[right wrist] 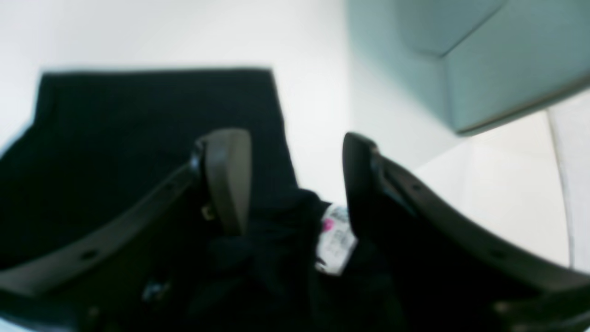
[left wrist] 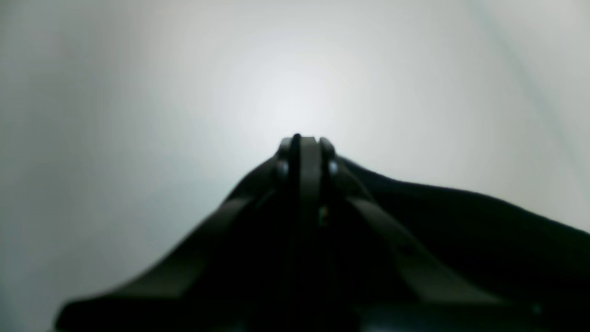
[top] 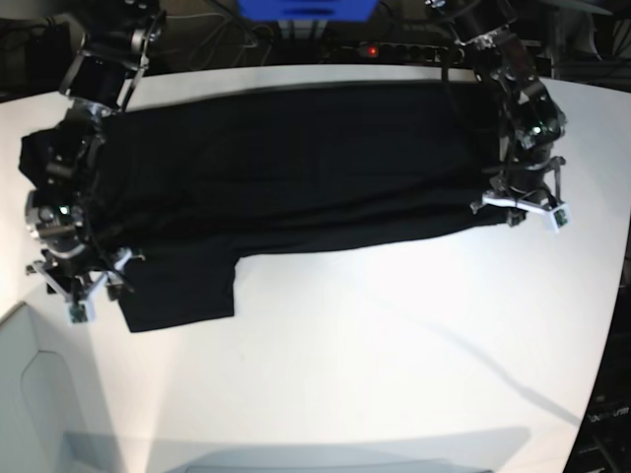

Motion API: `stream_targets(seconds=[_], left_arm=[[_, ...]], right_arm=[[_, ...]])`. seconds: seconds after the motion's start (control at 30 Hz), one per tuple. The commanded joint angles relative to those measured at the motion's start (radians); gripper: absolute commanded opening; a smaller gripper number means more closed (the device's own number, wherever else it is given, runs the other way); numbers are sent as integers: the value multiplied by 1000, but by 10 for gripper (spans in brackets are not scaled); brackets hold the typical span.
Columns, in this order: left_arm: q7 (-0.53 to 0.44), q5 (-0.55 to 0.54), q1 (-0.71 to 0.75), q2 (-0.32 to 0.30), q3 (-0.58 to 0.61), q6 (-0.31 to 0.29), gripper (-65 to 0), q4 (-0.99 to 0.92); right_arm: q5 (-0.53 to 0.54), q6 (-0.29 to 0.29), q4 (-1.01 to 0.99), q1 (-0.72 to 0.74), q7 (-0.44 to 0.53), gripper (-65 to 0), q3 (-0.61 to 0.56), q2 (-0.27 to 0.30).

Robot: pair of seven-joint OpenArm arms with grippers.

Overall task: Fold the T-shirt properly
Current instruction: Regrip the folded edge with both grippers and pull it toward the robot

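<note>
T-shirt (top: 296, 168), black, spread flat on the white table (top: 394, 345), long axis across your view between both arms. Left gripper (left wrist: 304, 147) pinched shut at the hem edge, seemingly on cloth. Right gripper (right wrist: 295, 184) gapes wide over the collar label (right wrist: 335, 240), gripping nothing.

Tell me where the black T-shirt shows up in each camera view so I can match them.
Left wrist: T-shirt fills the lower right, behind the shut left gripper.
Right wrist: it covers the left and lower centre, under the open right gripper, with a white label.
Base: spread across the upper half, one sleeve hanging lower left.
Shared landmark: the white table.
</note>
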Motion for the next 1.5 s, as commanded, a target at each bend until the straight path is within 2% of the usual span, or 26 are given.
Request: stream_targets(seconds=[0.0,0.17,0.33,0.47,0.9,0.97,1.07,1.27,1.47], left_arm=[[-21,-2,-8,-9,-2,-2,-650,33],[-18,-2,-9,-9,-1,-2,-650,54],[-18,-2,-6,-9,-2,-2,-650,53],[-21,-2,-5,-12,-2,-2,-650,48],[-24,0,-3,-17,-4,-2,-650,45],[-25,0,-3,-17,-4,-2,-650,45],[-25,0,-5,-17,-4,-2,-650,47],[-25,0,-14,-19,-4,-2,-650,43],[-18,7,-69,-19,2,-2,-650,43]], right_arm=[[-2,4,-12,50,-6,-290,-15,23],[-3,4,-201,165,-58,-269,-47,52],[-3,4,-382,245,-58,-269,-49,86],[-3,4,-514,289,-53,-269,-49,92],[-2,4,-605,271,-45,-274,-49,90],[0,4,-651,275,-45,-299,-49,90],[1,4,-695,298,-44,-373,-49,90],[1,4,-700,311,-30,-650,-49,89],[1,4,-695,346,96,-650,-46,90]])
